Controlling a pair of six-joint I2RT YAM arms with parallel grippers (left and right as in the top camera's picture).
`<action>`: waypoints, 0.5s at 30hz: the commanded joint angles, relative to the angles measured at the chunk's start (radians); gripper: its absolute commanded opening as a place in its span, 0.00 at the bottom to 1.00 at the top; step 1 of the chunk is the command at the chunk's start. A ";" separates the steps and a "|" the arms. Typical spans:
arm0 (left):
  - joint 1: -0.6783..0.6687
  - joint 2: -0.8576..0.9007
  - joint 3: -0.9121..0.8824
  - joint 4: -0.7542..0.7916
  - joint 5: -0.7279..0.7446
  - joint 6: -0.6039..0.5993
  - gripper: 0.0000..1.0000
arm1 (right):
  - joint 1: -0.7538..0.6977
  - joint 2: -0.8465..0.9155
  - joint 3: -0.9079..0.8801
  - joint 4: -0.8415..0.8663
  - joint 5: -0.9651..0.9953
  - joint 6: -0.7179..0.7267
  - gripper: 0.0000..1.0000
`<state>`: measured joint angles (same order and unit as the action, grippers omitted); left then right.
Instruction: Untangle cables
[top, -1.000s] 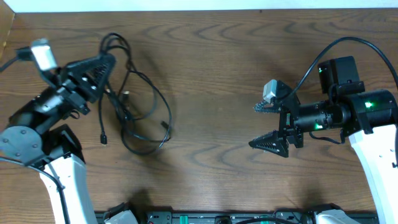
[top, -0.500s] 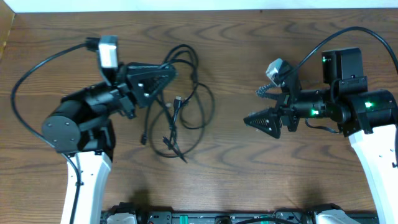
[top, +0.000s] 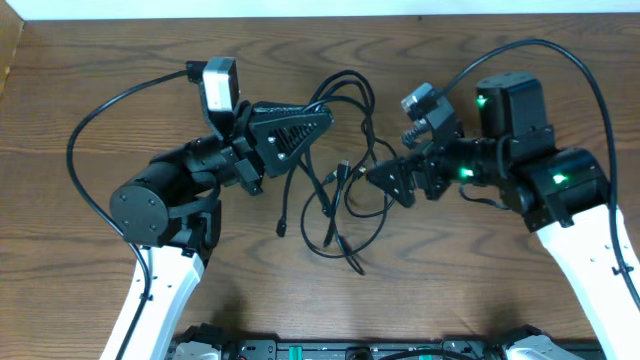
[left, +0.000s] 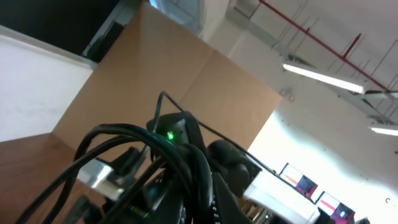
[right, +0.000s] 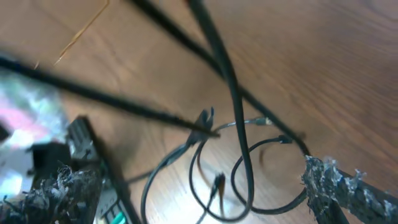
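Brown wooden table (top: 100, 80). Left gripper (top: 320, 115): jaws clamped on a bundle of the cables (top: 335, 215), arm extended toward table centre. Right gripper (top: 393, 158): jaws spread wide, gripping nothing, loose strands crossing between its fingers; arm extended leftward at the central tangle.

cables (top: 340, 172): thin black cords, small plugs, tangled loops
state: top bunch pinched in left gripper (top: 325, 109)
place: loops hanging above mid-table (top: 500, 40)
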<state>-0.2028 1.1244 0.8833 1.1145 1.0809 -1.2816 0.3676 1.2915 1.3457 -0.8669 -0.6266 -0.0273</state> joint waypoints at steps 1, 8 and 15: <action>-0.037 -0.008 0.043 0.009 -0.074 0.024 0.08 | 0.043 -0.002 -0.002 0.036 0.153 0.156 0.99; -0.136 -0.008 0.043 0.010 -0.107 0.024 0.07 | 0.118 0.003 -0.002 0.069 0.443 0.270 0.99; -0.206 -0.011 0.043 0.016 -0.114 0.016 0.07 | 0.129 0.037 -0.002 0.015 0.698 0.327 0.99</action>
<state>-0.3985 1.1244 0.8833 1.1099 0.9947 -1.2785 0.4931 1.3079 1.3457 -0.8310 -0.1104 0.2508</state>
